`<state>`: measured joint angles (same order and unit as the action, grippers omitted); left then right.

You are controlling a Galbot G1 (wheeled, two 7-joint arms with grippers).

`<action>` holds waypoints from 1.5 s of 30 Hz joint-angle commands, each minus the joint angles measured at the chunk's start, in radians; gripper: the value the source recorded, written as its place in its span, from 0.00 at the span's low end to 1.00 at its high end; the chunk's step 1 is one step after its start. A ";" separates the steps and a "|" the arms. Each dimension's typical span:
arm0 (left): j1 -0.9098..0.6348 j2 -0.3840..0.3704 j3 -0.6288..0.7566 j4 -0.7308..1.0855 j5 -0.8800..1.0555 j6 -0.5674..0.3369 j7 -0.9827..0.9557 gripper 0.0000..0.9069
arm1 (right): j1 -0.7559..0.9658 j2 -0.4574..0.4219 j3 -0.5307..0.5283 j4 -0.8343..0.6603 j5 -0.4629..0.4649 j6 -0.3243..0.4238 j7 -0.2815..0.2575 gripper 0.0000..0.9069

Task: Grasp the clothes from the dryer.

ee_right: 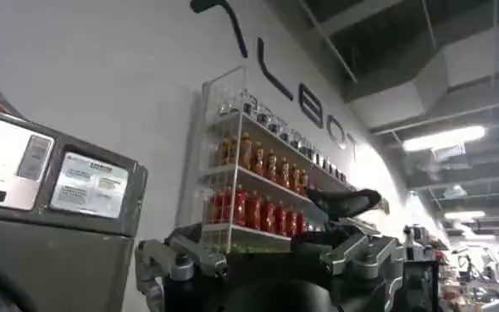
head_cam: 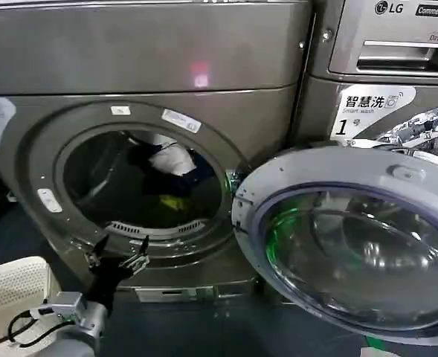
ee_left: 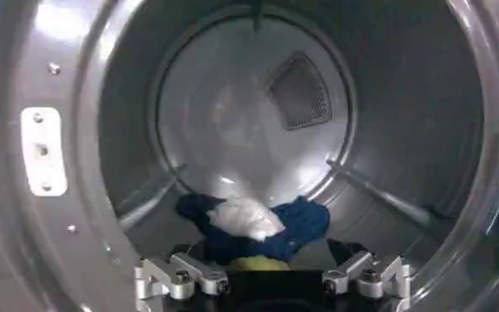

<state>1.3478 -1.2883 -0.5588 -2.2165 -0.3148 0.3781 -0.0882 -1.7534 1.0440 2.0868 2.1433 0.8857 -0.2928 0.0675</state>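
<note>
Hiding yellow clothes [ee_left: 257, 263], left end effector [head_cam: 118, 256] spread.

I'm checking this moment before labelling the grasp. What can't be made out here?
- How many clothes lie in the dryer: they overlap in the left wrist view, and the drum is dark in the head view.
- The yellow item: mostly hidden behind the open left claw.
- The right claw: fingertips cut off by the picture's edge.

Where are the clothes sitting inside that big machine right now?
The clothes, a dark blue and white bundle, lie on the drum floor of the dryer, just beyond the open left gripper at the porthole's lower rim.
</note>
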 commanded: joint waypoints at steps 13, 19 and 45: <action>-0.703 -0.017 0.218 0.707 -0.015 -0.085 -0.049 1.00 | -0.009 -0.007 0.024 0.060 0.021 -0.027 0.004 1.00; -0.827 -0.047 0.236 0.913 0.005 -0.125 -0.049 1.00 | -0.010 -0.027 0.058 0.033 0.025 -0.025 0.002 1.00; -1.269 -0.099 0.376 1.672 0.205 -0.235 0.412 1.00 | 0.002 -0.042 0.061 0.010 0.051 -0.021 -0.007 1.00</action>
<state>0.2150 -1.3996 -0.2609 -0.7919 -0.1960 0.1740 0.0753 -1.7513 1.0034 2.1513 2.1556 0.9361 -0.3147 0.0615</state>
